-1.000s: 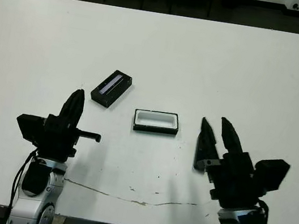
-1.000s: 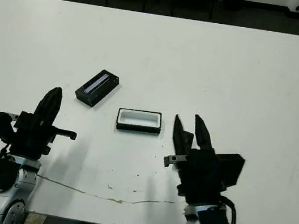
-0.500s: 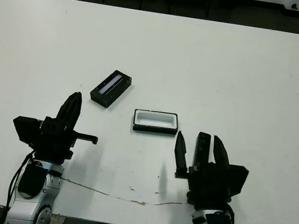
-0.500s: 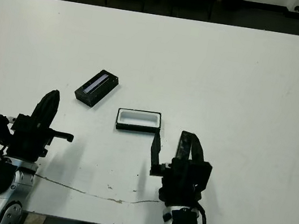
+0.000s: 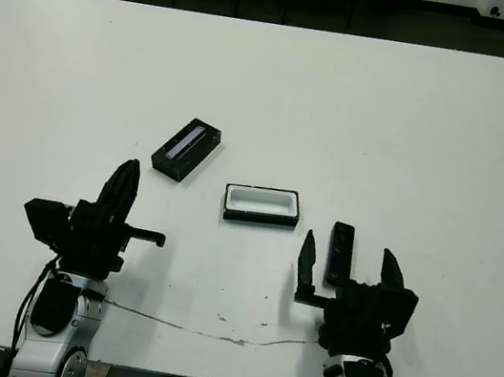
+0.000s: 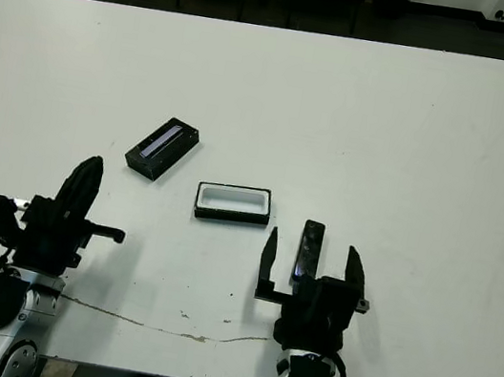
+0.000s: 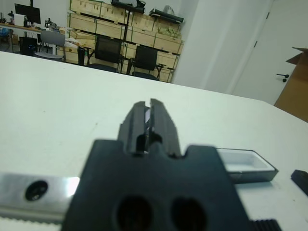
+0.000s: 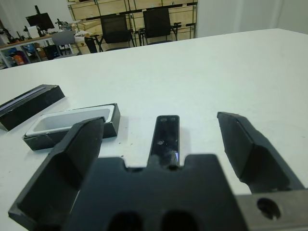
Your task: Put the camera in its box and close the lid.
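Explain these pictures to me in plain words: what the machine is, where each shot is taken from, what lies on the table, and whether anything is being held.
This is a humanoid robot with two arms, each ending in a two-fingered black pincer. Two pictures come from its head, looking down at a white table; the other two come from cameras on its wrists, looking along the fingers.

On the table lie three things: a slim black camera, a small open box with white lining, and the box's black lid with a pale stripe, off to the box's left.

The right pincer is open, one finger on each side of the camera, which lies on the table and is not gripped. The left pincer is shut, holds nothing, and sits near the lid without touching it.
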`<state>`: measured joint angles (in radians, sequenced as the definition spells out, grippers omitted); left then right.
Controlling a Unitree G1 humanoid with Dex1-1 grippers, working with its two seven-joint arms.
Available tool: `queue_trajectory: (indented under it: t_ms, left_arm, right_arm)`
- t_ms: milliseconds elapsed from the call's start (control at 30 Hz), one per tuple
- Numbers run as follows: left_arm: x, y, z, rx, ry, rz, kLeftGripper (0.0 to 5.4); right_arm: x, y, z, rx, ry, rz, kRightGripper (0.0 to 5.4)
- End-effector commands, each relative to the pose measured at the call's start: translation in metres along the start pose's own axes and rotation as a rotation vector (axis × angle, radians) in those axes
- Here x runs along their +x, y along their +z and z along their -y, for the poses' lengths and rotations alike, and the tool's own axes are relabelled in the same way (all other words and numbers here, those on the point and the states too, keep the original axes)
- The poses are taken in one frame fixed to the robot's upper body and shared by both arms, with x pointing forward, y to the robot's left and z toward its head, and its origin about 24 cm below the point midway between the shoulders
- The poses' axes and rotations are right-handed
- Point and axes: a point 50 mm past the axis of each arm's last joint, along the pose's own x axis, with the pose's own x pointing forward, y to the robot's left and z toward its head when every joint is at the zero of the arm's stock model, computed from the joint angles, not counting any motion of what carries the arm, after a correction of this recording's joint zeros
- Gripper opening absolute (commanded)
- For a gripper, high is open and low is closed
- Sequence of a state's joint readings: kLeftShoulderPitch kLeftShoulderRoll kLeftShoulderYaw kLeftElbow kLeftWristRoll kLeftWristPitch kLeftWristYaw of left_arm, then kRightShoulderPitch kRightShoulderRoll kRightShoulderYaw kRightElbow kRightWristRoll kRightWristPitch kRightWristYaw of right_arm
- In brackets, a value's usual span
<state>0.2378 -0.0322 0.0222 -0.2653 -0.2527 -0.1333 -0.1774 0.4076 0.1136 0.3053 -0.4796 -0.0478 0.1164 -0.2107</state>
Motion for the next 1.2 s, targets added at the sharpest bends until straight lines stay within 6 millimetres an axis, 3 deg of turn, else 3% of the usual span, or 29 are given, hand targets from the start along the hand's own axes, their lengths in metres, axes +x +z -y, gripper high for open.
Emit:
queue_trajectory:
  t_ms: [33,233,1200]
  left_arm:
    - [-0.004,-0.004,-0.002,0.025,0.001,-0.037,0.0]
    - [-0.006,-0.005,-0.002,0.026,-0.007,-0.038,0.0]
    - [-0.009,-0.005,0.0,-0.013,-0.024,-0.051,0.0]
  right_arm:
    - [-0.013,-0.017,0.007,-0.01,-0.051,-0.098,5.38]
    - [-0.015,-0.018,0.007,0.039,-0.068,-0.114,5.38]
    - [-0.021,-0.039,0.008,-0.111,-0.044,-0.17,5.38]
